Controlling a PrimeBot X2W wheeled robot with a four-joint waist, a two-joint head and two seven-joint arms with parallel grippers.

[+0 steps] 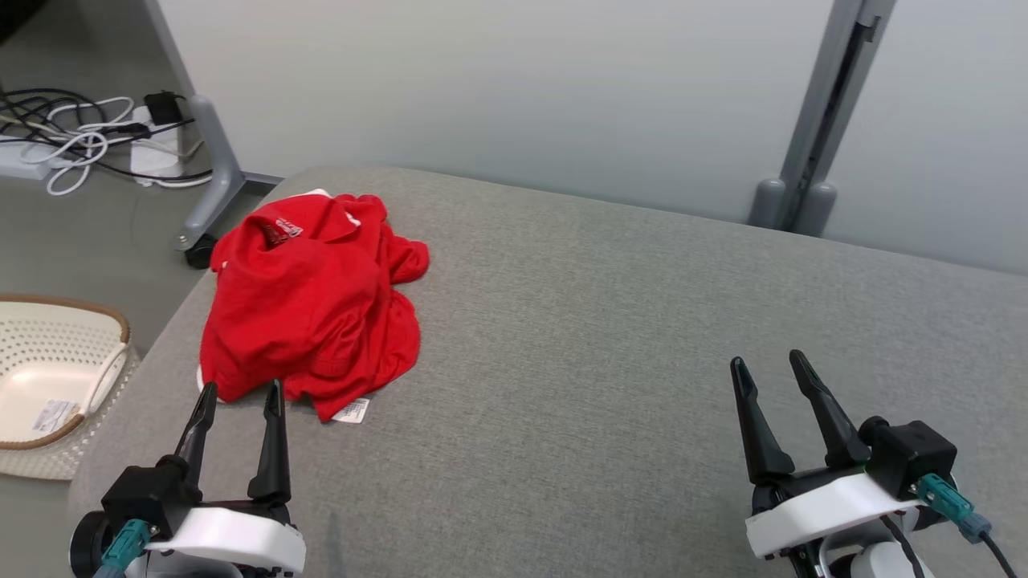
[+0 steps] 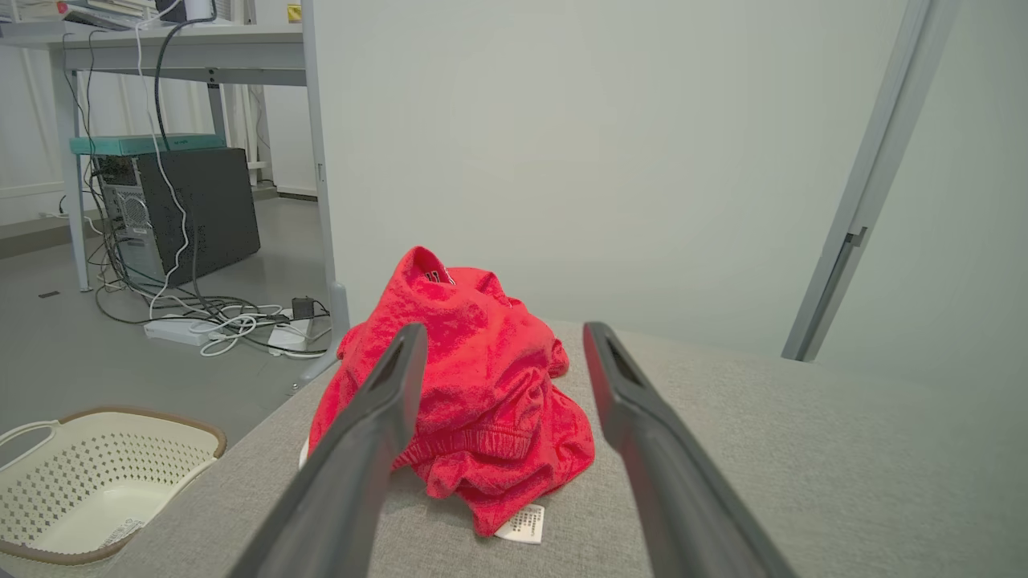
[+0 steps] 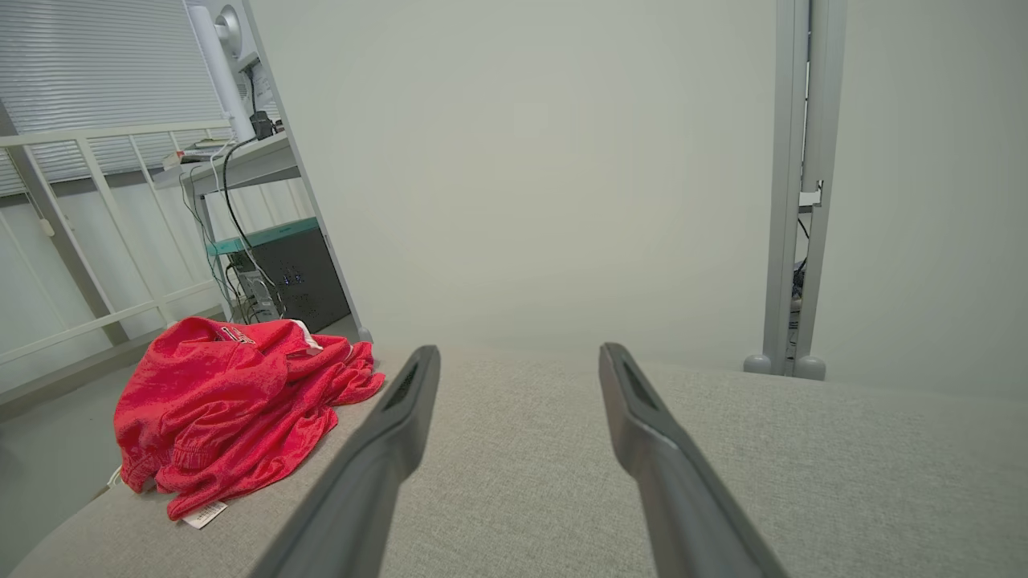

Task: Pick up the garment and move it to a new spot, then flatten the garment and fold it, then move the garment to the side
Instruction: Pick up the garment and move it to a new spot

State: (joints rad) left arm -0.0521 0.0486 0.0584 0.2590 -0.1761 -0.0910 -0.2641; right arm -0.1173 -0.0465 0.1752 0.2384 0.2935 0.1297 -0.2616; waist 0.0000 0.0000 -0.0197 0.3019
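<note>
Both sets of jaws stand spread wide and hold nothing. Our left gripper (image 1: pixel 242 387) hangs at the near edge of the red garment (image 1: pixel 309 297), its two dark fingers pointed into the heap, while our right gripper (image 1: pixel 765 359) hovers well apart over bare grey cushion (image 1: pixel 610 321). The garment lies crumpled near the cushion's far left corner, with a white care label (image 1: pixel 352 411) poking out of its near hem. From the head view we cannot tell whether the left fingertips brush the cloth or stop just short of it. The left wrist view shows the heap framed between the fingers and ahead of them. We judge that the first step, the pick-up, is in hand and not yet made: the garment lies ungrasped, unflattened and unfolded. The next move, as we read it, calls for the left arm to press forward and down until a fold of cloth sits between the fingers. It should then close firmly on that fold before lifting toward the open middle of the cushion. A shallow pinch may catch only one loose layer.
</note>
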